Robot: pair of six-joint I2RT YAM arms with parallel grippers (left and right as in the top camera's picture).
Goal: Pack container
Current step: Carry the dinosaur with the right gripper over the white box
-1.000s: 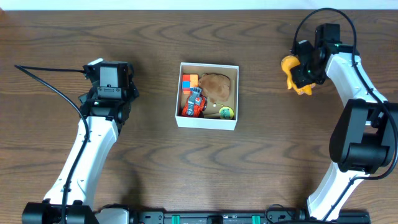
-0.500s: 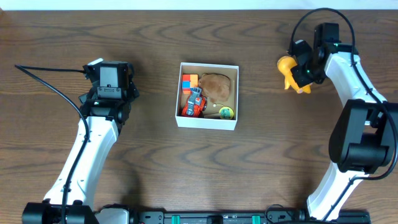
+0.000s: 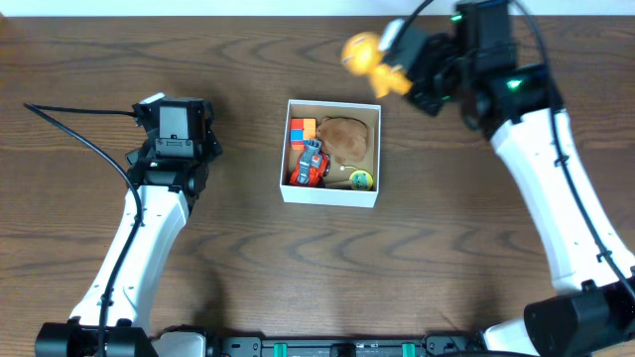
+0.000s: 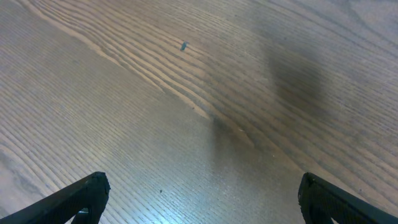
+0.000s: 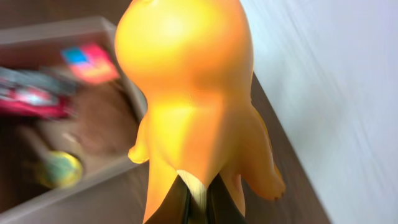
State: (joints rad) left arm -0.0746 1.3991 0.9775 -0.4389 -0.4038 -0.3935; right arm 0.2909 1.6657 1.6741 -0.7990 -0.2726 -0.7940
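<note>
Right gripper (image 3: 401, 75) is closed on the yellow toy (image 3: 363, 52), pinching it at its lower end. In the wrist view only the dark fingers (image 5: 186, 204) show, under the toy's splayed feet. Its rounded body fills the middle of that view.

The toy is blurred in the overhead view (no face or markings readable). From overhead it sits just past the container's far wall, close to the far-right corner, outside the walls and not over the inside.

Container (image 3: 331, 195): square, low white walls, tan floor, resting on the wood table (image 3: 446, 248).

Inside it:
- an orange-and-blue block (image 3: 302, 130) in the far-left corner
- a red car (image 3: 311, 164) along the left wall, just on the robot's side of the block
- a brown lump (image 3: 345, 137) in the far-right part, touching or nearly touching the car (cannot tell which)
- a small yellow-green disc (image 3: 361, 179) by the near wall, right of the car

In the right wrist view the same contents are only smears of colour behind the toy.

Left gripper (image 4: 202, 186) is well to the left of the container, its jaws spread wide with nothing held — only bare wood grain between the fingertips. A black cable (image 3: 69, 111) runs from the left arm away from the container.
</note>
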